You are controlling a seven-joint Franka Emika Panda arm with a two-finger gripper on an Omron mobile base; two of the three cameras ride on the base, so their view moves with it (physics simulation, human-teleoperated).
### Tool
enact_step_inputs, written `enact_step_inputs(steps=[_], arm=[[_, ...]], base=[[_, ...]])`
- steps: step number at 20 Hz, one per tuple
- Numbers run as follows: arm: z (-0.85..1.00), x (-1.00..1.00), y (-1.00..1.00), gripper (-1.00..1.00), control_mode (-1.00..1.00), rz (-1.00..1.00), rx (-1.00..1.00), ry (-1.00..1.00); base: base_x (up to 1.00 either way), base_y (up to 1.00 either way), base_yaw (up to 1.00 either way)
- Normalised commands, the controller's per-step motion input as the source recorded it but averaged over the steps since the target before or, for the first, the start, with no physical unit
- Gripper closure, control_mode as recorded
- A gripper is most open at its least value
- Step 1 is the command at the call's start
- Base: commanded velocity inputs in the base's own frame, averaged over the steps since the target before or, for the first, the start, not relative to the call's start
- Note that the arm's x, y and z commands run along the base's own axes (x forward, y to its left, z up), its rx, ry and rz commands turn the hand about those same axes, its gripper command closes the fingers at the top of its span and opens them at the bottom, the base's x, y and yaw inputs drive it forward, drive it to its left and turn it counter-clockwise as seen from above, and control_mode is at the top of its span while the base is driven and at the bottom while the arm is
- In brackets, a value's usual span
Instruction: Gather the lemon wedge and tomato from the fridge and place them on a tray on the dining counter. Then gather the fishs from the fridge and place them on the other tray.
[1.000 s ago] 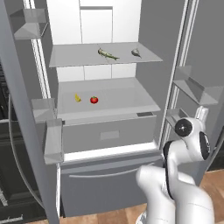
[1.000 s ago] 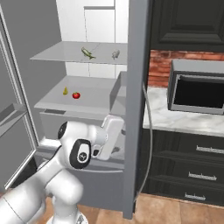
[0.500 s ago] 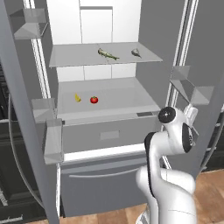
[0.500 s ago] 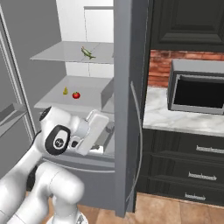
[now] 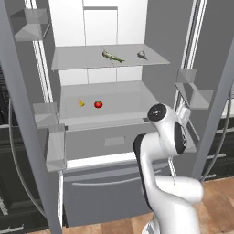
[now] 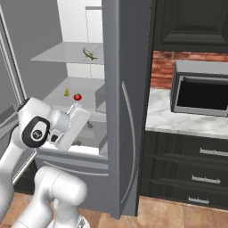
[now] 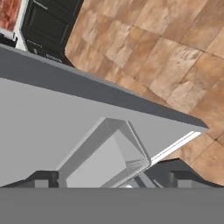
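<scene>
Over the last second the arm has swung from low at the right of the fridge point(image 5: 114, 27) up and leftward toward its open interior, and the right door now stands further closed across the right base view. The fridge is open, its lower white shelf point(image 5: 114, 98) carrying the tomato point(image 5: 98, 104) with the lemon wedge point(image 5: 81, 102) just beside it on the left; on the glass shelf above lie the two fish point(image 5: 112, 56), long axes running roughly left to right. The hand point(image 6: 73, 127) hangs below and to the right of the lower shelf, its fingers point(image 7: 41, 179) spread wide apart and empty, facing a door bin rather than the food. So the tomato lies up, left and deeper in, nearer than the wedge.
</scene>
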Motion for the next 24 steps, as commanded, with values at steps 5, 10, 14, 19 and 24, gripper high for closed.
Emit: enact_step_inputs(steps=[5,10,14,19,24], arm=[[0.16,-0.01,0.19,-1.00,-1.00,0.01,0.04,0.00],[0.11,-0.02,0.12,-1.00,-1.00,0.07,0.04,0.01],[0.06,0.00,0.01,-1.00,-1.00,0.14,0.02,0.01],[0.00,-0.09,0.04,-1.00,-1.00,0.25,0.00,0.01],[0.00,-0.01,0.15,-1.00,-1.00,0.37,0.00,0.01]], base=[[0.00,0.00,0.00],[0.00,0.00,0.00],[0.00,0.00,0.00],[0.00,0.00,0.00],[0.00,0.00,0.00]])
